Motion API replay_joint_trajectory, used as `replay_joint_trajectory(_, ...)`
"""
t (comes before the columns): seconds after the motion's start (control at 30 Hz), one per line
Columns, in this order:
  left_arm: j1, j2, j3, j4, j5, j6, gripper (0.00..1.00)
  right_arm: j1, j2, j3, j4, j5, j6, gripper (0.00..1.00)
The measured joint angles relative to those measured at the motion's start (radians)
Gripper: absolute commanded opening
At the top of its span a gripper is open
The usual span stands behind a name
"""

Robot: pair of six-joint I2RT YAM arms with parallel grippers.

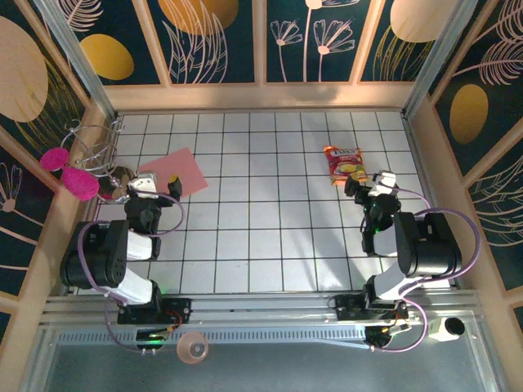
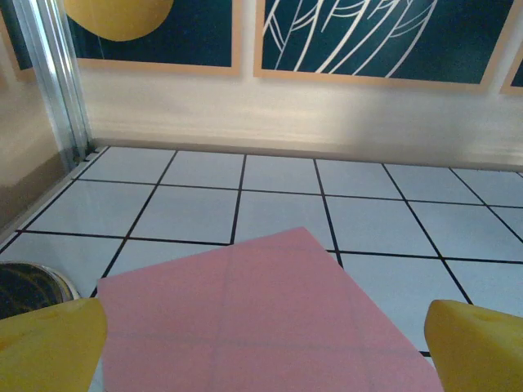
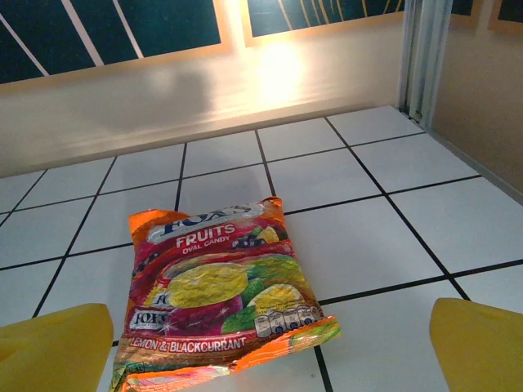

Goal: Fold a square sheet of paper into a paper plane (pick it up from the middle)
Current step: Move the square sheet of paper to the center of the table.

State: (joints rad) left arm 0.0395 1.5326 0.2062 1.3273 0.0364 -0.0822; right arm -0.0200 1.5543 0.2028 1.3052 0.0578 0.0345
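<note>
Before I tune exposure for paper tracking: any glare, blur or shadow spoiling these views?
Top external: evenly lit, sharp, square sheet of paper clear. Left wrist: paper soft-focused, tile lines showing through; yellow jaws blurred at the corners. Right wrist: bright hotspot on the back wall, glints on the snack packet.

Top camera is looking down from behind the arm bases (image 1: 151, 312) over the whole table (image 1: 261, 245). Wrist cameras are facing the far wall (image 2: 286, 106), low and close: left over the paper (image 2: 261, 318), right over the packet (image 3: 216, 294), both also showing from above.
</note>
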Motion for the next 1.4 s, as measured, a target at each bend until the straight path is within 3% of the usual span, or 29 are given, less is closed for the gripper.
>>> replay_joint_trajectory(0.87,0.000,0.000,0.000,0.001,-0.004,0.000,0.99,0.000,0.000,0.000,0.000,0.000,0.000,0.99)
replay_joint_trajectory(1.07,0.000,-0.009,-0.060,0.074,-0.044,-0.011,0.99,0.004,-0.019,-0.021,0.010,-0.006,-0.007,0.99)
replay_joint_trajectory(1.27,0.000,-0.206,-0.092,-0.013,-0.117,-0.039,0.99,0.062,-0.220,-0.008,-0.121,0.051,-0.033,0.99)
replay_joint_trajectory(1.4,0.000,-0.377,0.011,-0.247,-0.187,-0.134,0.99,0.114,-0.330,0.121,-0.335,0.102,-0.006,0.99)
